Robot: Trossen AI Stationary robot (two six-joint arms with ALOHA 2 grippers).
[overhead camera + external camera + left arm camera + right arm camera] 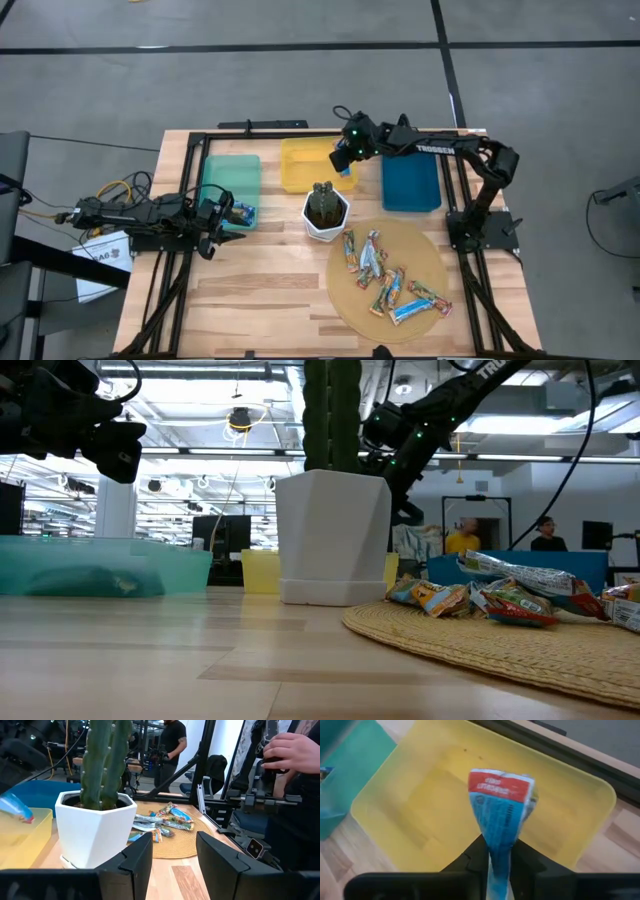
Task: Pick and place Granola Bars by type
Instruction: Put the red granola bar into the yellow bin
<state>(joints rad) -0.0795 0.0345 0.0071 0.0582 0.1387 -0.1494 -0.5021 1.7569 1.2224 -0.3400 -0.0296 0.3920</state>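
My right gripper (500, 857) hangs over the yellow bin (305, 165) at the far middle of the table, shut on a blue granola bar (501, 815) with a red end. Several more Granola Bars (385, 280) lie in a heap on the round woven mat (420, 250) at the near right. One bar (243, 213) lies in the green bin (232, 180). My left gripper (172, 855) waits open at the table's left edge, beside the green bin, with nothing between its fingers. My right gripper pinches the blue bar near its middle between its two fingers. The fingers slant down from the table's right side and lie along the bar. The bar sticks out past the fingertips, red end foremost, clear of the yellow bin's floor.
A white pot with a cactus (325, 212) stands between the yellow bin and the mat, close under my right arm's path. A blue bin (411, 182) sits to the right of the yellow one. People (295, 755) stand beyond the table's right side.
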